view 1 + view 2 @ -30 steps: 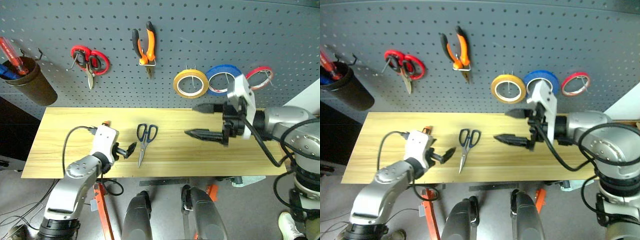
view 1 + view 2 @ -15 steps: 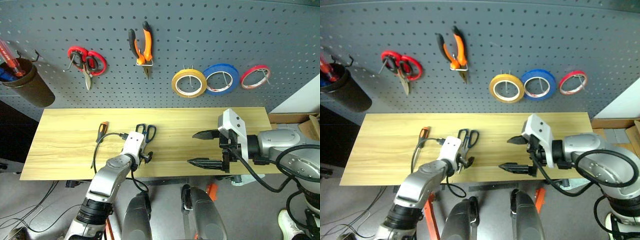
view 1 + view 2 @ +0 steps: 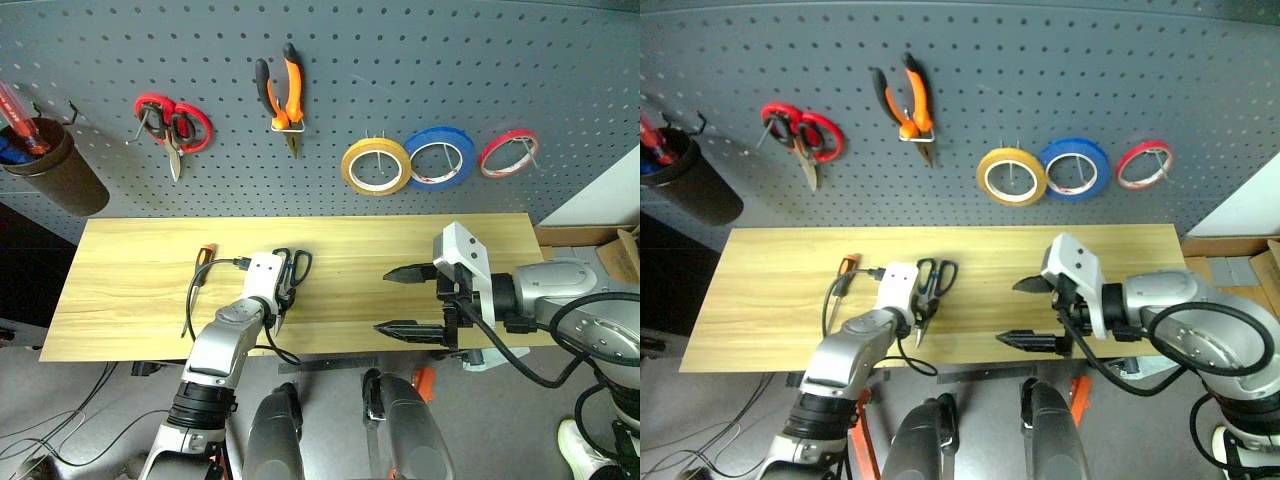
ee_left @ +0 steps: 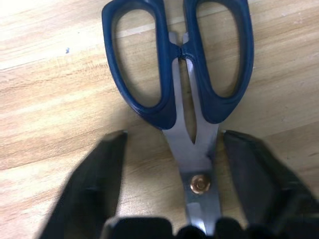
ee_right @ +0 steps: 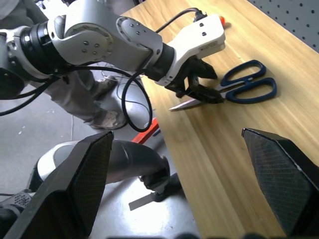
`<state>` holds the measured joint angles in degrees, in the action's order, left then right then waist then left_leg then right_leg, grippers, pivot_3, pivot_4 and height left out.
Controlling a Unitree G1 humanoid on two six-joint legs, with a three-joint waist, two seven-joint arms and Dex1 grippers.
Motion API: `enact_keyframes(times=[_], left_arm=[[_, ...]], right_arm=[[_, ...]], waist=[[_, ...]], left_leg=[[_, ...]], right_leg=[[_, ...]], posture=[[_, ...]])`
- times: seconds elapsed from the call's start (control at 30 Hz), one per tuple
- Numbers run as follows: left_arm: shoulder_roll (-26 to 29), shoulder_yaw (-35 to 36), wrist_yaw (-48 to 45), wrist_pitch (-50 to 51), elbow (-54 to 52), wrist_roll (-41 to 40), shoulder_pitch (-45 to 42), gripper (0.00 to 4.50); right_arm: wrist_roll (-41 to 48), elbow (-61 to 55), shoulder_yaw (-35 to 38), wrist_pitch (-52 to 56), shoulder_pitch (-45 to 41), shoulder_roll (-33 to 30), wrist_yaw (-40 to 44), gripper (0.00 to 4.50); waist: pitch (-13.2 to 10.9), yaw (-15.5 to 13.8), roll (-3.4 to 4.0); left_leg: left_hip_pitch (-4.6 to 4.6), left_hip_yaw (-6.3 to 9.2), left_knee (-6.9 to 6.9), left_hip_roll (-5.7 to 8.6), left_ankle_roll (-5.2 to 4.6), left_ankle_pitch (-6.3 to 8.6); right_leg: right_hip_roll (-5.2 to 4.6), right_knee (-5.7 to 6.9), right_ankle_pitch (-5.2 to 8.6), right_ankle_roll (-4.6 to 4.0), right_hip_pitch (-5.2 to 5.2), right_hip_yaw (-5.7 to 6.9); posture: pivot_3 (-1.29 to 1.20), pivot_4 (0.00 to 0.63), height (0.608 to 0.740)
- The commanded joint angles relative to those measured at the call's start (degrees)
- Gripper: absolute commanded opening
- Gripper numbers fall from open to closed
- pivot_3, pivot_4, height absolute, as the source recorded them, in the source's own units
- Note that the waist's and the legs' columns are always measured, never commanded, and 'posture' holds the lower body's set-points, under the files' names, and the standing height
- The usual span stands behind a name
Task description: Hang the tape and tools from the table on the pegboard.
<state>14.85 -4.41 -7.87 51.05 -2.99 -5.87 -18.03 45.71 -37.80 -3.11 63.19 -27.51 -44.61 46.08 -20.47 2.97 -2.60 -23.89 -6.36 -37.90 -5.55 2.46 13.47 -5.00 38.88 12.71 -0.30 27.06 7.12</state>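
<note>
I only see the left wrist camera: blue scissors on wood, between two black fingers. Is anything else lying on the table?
Observer: Yes, a slim screwdriver lies on the table, just left of the blue scissors.
Operator: Where do the scissors go?
Observer: Onto the pegboard behind the table. The pliers and the yellow tape already hang there.
Operator: What's my other arm doing?
Observer: The right gripper hangs open over the table's front right part, holding nothing.
</note>
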Motion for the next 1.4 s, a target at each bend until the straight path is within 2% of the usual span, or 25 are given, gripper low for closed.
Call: enact_keyframes(times=[0.03, 0.13, 0.17, 0.37, 0.77, 0.9, 1.13, 1.4], left_arm=[[0.1, -0.4, -0.9, 1.4, 0.5, 0.3, 2.6, 1.49], [0.1, 0.8, -1.0, 0.5, 0.7, 0.3, 3.5, 0.65], [-0.1, 1.4, -1.1, -0.4, 0.7, 0.0, 3.7, 0.58], [1.0, 4.8, -3.3, -9.3, -2.3, -0.7, 6.1, 0.55], [6.1, 13.7, -12.9, -33.0, -16.3, -4.9, 17.5, 0.51], [7.7, 15.3, -14.3, -38.2, -22.3, -4.9, 18.6, 0.50], [8.9, 21.9, -11.5, -37.9, -26.4, -7.3, 14.6, 0.50], [9.3, 25.8, -8.2, -34.0, -29.1, -9.9, 11.7, 0.48]], right_arm=[[1.2, -0.3, 0.6, -0.5, -0.8, -0.9, 0.6, 4.50], [1.3, 0.4, 0.5, -0.5, -1.4, -0.7, 0.5, 4.50], [1.2, 0.7, 0.4, -0.5, -1.6, -0.6, 0.2, 4.50], [-0.6, 1.8, -0.1, -2.5, -2.9, 0.8, -2.0, 4.50], [-11.9, 2.1, -2.2, -22.4, -4.2, 7.4, -2.4, 4.50], [-11.0, 3.6, -2.5, -24.6, -7.1, 8.1, 0.7, 4.50], [-12.1, 5.9, -3.1, -26.2, -7.2, 8.1, 2.8, 4.50], [-13.3, 7.2, -3.2, -27.1, -7.2, 8.3, 4.1, 4.50]], waist=[[0.0, 0.0, 0.00], [0.0, 0.0, 0.01], [0.0, 0.0, 0.01], [0.0, 0.3, -0.01], [0.0, 0.3, -0.05], [0.0, 0.3, -0.06], [0.0, 0.2, -0.05], [0.0, 0.2, -0.06]], left_leg=[[0.00, 0.00, 0.00, 0.00, 0.00, 0.00], [0.00, -0.01, 0.00, 0.00, 0.00, 0.00], [0.00, 0.00, 0.00, 0.00, 0.00, 0.00], [-0.02, 0.00, 0.04, -0.02, 0.00, 0.00], [-0.21, -0.01, 0.12, -0.08, 0.00, 0.01], [-0.22, 0.00, 0.12, -0.07, -0.01, 0.01], [-0.25, 0.02, 0.12, -0.09, -0.01, 0.01], [-0.24, -0.01, 0.11, -0.08, -0.01, 0.01]], right_leg=[[0.00, 0.00, 0.00, 0.00, 0.00, 0.00], [-0.01, -0.01, 0.00, 0.00, 0.00, 0.01], [-0.01, -0.01, 0.00, 0.00, 0.00, 0.01], [-0.01, -0.04, 0.00, 0.00, 0.02, -0.01], [0.00, -0.30, 0.00, 0.00, 0.10, 0.06], [0.00, -0.31, 0.00, 0.00, 0.10, 0.06], [0.02, -0.32, 0.00, -0.01, 0.09, 0.11], [0.02, -0.32, -0.01, 0.00, 0.09, 0.12]], posture=[[-0.17, 0.357, 0.740], [-0.17, 0.356, 0.740], [-0.17, 0.356, 0.740], [-0.18, 0.357, 0.740], [-0.16, 0.351, 0.740], [-0.14, 0.340, 0.740], [-0.12, 0.331, 0.740], [-0.11, 0.327, 0.740]])
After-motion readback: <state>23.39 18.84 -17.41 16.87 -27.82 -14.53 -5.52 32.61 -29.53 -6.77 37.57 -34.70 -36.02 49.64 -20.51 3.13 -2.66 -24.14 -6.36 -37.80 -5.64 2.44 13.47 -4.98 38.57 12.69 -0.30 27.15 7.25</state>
